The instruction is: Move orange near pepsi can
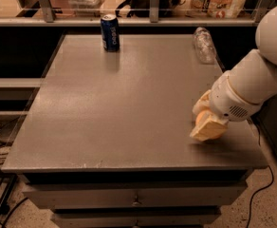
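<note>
The orange [200,116] sits on the grey table [119,108] near its right front corner. Only a sliver of it shows between the cream fingers. My gripper [204,114] comes in from the right on a white arm and is closing around the orange, at table height. The pepsi can [110,32], dark blue with a silver top, stands upright at the table's far edge, left of centre and far from the orange.
A clear plastic bottle [204,44] lies on its side at the far right of the table. A railing with shelves of goods runs behind the far edge. Drawers sit below the table front, and cables lie on the floor at left and right.
</note>
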`<state>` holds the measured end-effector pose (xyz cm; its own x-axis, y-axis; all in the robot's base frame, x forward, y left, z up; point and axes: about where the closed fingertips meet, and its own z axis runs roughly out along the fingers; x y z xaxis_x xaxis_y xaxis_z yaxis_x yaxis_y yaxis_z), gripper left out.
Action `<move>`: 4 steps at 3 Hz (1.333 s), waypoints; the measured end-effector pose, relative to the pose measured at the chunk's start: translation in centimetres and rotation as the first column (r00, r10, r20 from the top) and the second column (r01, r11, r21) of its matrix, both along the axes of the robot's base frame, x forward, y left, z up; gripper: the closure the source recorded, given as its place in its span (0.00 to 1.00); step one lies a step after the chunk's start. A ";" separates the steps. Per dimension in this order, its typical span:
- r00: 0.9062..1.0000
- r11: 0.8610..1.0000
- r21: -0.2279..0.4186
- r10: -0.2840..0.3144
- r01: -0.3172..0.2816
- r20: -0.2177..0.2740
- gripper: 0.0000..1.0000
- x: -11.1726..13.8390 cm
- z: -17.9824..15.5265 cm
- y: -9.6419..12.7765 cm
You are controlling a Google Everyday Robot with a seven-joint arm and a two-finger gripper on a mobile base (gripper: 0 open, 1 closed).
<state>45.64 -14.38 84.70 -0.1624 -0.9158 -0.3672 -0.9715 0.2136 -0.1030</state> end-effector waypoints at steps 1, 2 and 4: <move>0.998 1.000 0.012 -0.001 0.000 0.060 0.88 1.5 2.6 0.8; 0.993 0.997 0.079 -0.004 -0.005 0.116 1.00 4.0 6.1 1.9; 0.977 0.955 0.297 -0.076 0.015 0.197 1.00 10.4 13.7 4.0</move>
